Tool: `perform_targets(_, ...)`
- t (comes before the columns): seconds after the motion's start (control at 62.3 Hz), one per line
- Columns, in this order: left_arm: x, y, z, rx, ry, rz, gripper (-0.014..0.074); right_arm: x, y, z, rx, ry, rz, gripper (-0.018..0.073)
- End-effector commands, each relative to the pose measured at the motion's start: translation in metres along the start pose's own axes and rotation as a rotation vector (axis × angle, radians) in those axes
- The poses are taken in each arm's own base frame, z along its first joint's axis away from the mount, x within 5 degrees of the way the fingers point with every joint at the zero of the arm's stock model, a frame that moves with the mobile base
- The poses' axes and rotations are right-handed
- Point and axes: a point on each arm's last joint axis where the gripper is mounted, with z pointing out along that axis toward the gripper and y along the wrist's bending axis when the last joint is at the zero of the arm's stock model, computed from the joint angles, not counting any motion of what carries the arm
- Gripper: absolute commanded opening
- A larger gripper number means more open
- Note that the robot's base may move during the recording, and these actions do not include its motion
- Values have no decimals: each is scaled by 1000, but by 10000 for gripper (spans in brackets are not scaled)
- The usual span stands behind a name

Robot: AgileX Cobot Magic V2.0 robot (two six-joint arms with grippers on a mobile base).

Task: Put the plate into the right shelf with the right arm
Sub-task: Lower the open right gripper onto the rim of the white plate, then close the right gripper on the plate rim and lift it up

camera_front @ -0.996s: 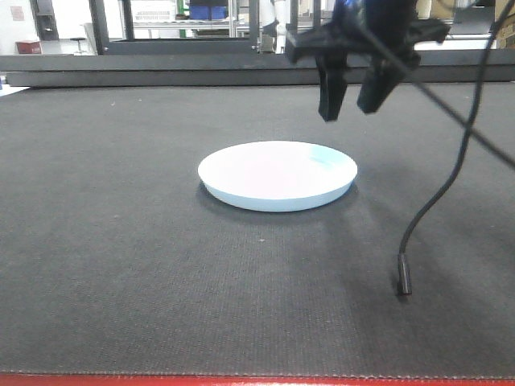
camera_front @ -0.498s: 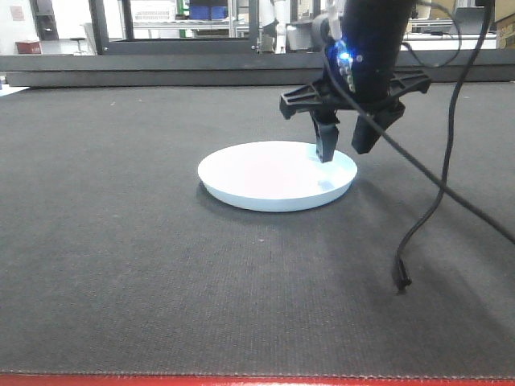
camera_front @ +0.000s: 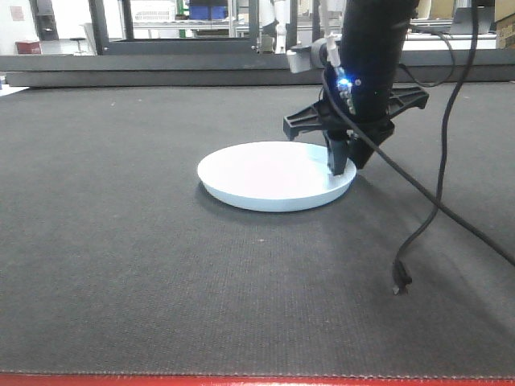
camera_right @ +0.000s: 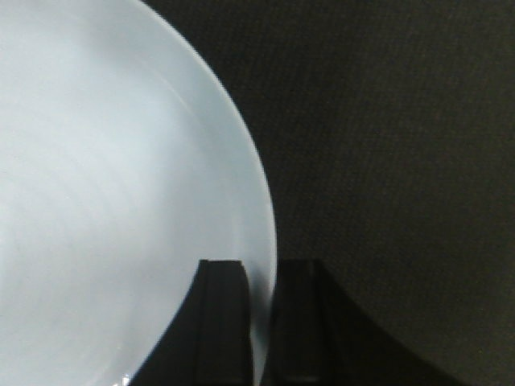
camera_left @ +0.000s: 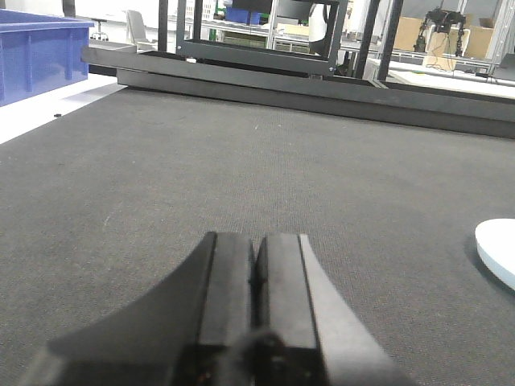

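Note:
The white plate with a pale bluish rim lies flat on the dark mat. My right gripper, on the thick black arm with a small blue light, is down at the plate's right rim. In the right wrist view the plate fills the left side, and the right gripper has one finger over the plate and one outside it, closed on the rim. My left gripper is shut and empty, held level well above the mat, with the plate's edge far to its right. The right shelf is out of view.
A black cable hangs from the right arm, its loose end on the mat. A low black frame runs along the mat's far edge. A blue bin stands at the far left. A red table edge is in front.
My right gripper came down from above the mat to the plate's right rim, and its fingers closed from wide apart onto the rim. The plate has not moved.

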Motion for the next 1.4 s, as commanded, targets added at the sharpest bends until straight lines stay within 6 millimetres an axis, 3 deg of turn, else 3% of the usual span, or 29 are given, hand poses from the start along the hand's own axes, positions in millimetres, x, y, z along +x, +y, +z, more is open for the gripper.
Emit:
perform_targets(0.0,-6,-1,-1,9,-96,-6,-47,-17,-6,-30,3,-113,-10,11)
perform_targets(0.161,-6,-1,-1,9,-96,-6,-47,-19,-6,-40,1,-134,-8,29)
perform_targets(0.337,-6,-1,-1,9,-96,-6,-47,-23,-11,-80,-8,-209,6,29)
perform_targets(0.53,-6,-1,-1,9,-96,-6,-47,-6,-23,-124,-16,-288,18,29)
perform_targets(0.691,-6,-1,-1,9,-96,-6,-47,28,-39,-160,-22,-367,35,29)
perform_targets(1.092,-6,-1,-1,9,-96,-6,-47,156,-58,-207,-56,-545,43,29)
perform_targets(1.381,-6,-1,-1,9,-96,-6,-47,212,-69,-270,-80,-834,65,29)
